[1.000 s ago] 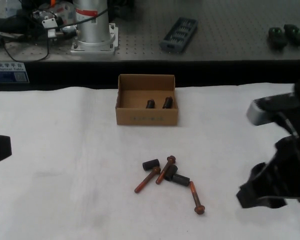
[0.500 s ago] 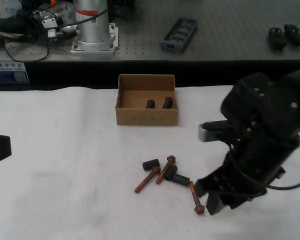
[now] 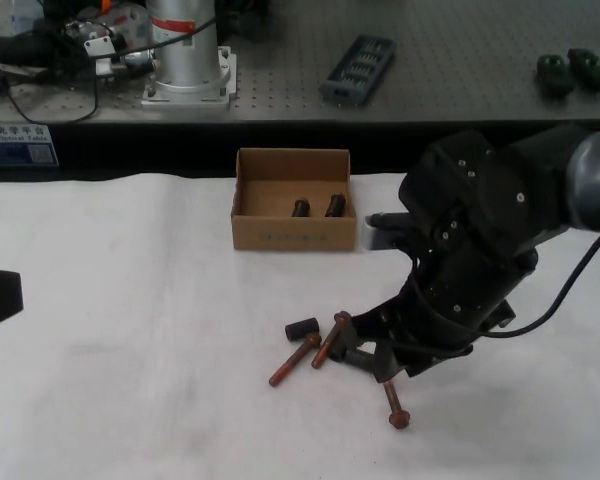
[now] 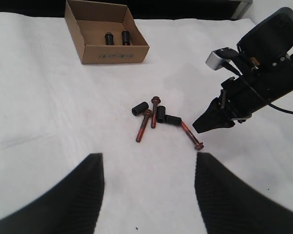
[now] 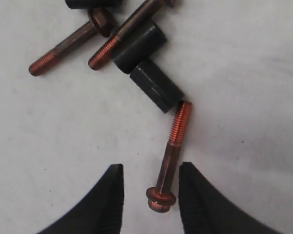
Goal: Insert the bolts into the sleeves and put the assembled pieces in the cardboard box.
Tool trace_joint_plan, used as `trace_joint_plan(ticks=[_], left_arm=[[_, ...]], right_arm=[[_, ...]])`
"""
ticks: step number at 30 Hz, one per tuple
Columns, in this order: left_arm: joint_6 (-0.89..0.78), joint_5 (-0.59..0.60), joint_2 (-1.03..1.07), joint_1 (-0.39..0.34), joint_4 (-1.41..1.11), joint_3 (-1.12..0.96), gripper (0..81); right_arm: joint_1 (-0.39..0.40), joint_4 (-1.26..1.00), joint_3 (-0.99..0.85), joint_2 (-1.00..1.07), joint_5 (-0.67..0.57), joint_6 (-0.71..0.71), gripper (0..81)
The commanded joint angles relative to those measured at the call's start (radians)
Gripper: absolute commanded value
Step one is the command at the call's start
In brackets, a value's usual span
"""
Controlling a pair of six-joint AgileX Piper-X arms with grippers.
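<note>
**A:** Where is the bolt nearest the arm?

**B:** The copper-coloured flanged bolt (image 5: pixel 168 156) lies flat on the white cloth (image 3: pixel 130 300). Its threaded tip is right at the end of a short black cylindrical sleeve (image 5: pixel 157 91).

**A:** And the right gripper?

**B:** The right gripper (image 5: pixel 150 168) hangs over that bolt's head end. Its two black fingers (image 5: pixel 105 204) are spread, with the flanged head between them. The jaws stand open and hold nothing. I cannot tell whether they touch the cloth.

**A:** What about the rest of the pile?

**B:** A second black sleeve (image 5: pixel 139 46) lies against the first. Two more copper-coloured bolts (image 4: pixel 143 126) (image 4: pixel 154 105) lie just beside it, side by side. A third black sleeve (image 4: pixel 139 108) lies at the far edge of the pile, near one bolt's head. All of them are on their sides, and no loose bolt is inside a sleeve.

**A:** Where is the box?

**B:** The open brown cardboard box (image 3: pixel 292 238) stands farther back on the cloth, well apart from the pile. Two black pieces (image 3: pixel 300 208) (image 3: pixel 335 205) lie in it, side by side near its right wall. I cannot tell whether bolts are in them.

**A:** And the left gripper?

**B:** The left gripper (image 4: pixel 147 156) is over bare cloth on the near side of the pile. Its jaws are wide apart with nothing between them.

**A:** Anything beyond the cloth?

**B:** A grey perforated bench (image 3: pixel 460 40) carries a silver column base (image 3: pixel 185 50) and a dark slotted tray (image 3: pixel 358 68).
</note>
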Motion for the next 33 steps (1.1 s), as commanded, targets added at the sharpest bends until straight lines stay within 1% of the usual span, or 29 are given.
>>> trace_joint_plan(ticks=[1,6,24,26,28,31,33], left_arm=[[0.017,0.000,0.000,0.002,0.002,-0.006,40.7],[0.017,0.000,0.000,0.002,0.002,-0.006,40.7],[0.017,-0.016,0.000,0.002,0.001,-0.006,40.7],[0.017,-0.016,0.000,0.002,0.001,-0.006,40.7],[0.017,-0.016,0.000,0.002,0.001,-0.006,40.7],[0.017,-0.016,0.000,0.002,0.001,-0.006,40.7],[0.017,-0.016,0.000,0.002,0.001,-0.006,40.7]], right_arm=[[0.002,-0.009,-0.009,0.009,-0.006,0.003,27.7],[0.002,-0.009,-0.009,0.046,-0.025,0.001,27.7],[0.002,-0.007,-0.009,0.138,-0.029,-0.004,27.2],[0.002,-0.007,-0.009,0.145,-0.014,-0.004,23.0],[0.002,-0.007,-0.009,0.145,-0.012,-0.011,16.1],[0.002,-0.005,-0.009,0.145,-0.012,-0.050,2.7],[0.002,0.003,-0.009,0.145,-0.012,-0.065,2.7]])
